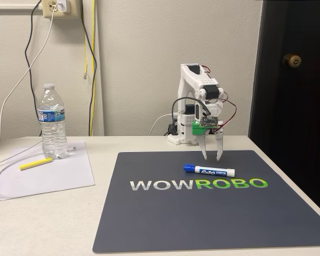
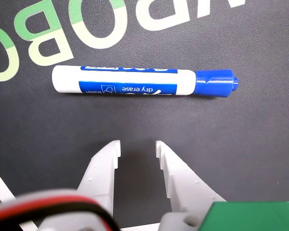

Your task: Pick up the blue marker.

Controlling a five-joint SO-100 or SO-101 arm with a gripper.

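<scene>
The blue marker (image 1: 209, 170) lies flat on the dark mat (image 1: 165, 224), cap pointing left in the fixed view, just above the printed "ROBO". In the wrist view the blue marker (image 2: 135, 82) lies crosswise with its cap to the right. My gripper (image 1: 212, 158) hangs just behind the marker, fingertips pointing down a little above the mat, open with nothing between the white fingers. From the wrist camera the gripper (image 2: 137, 145) shows its two tips short of the marker, with a clear gap of mat between them and the barrel.
A water bottle (image 1: 52, 124) stands on white paper (image 1: 48, 170) at the left, with a yellow highlighter (image 1: 35, 164) beside it. Cables (image 1: 21, 80) hang down the wall. A dark door (image 1: 293, 80) is at the right. The arm's base (image 1: 184, 136) sits at the mat's far edge.
</scene>
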